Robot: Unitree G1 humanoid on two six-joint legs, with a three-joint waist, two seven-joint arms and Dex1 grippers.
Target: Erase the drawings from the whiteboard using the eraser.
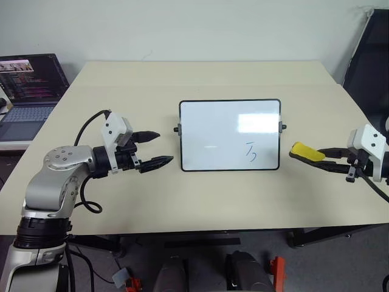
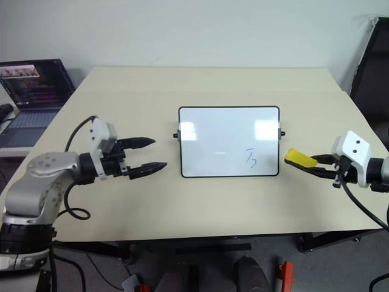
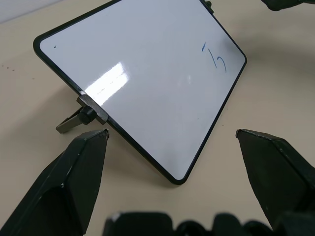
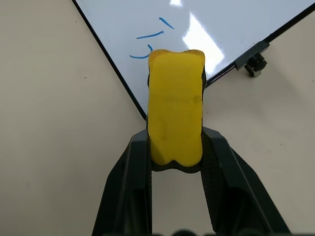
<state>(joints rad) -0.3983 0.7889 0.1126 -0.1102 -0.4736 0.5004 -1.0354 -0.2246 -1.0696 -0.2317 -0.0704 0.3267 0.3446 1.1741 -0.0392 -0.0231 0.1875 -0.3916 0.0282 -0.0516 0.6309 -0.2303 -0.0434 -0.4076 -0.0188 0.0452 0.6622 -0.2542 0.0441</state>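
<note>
The whiteboard (image 1: 230, 135) stands propped up in the middle of the table, black-framed with a small knob on each short side. One small blue drawing (image 1: 251, 150) sits near its lower right corner; the rest of the board looks white. My right gripper (image 1: 317, 157) hovers off the board's right edge, shut on the yellow eraser (image 1: 306, 152), which it clamps by its sides (image 4: 175, 110). My left gripper (image 1: 157, 148) hangs open to the left of the board, fingers pointing at its left edge, nothing between them (image 3: 170, 142).
The beige table (image 1: 200, 201) has free room on all sides of the board. A laptop (image 1: 27, 91) with a lit screen stands on a side surface at far left. A dark chair (image 1: 371, 61) stands at the right back corner.
</note>
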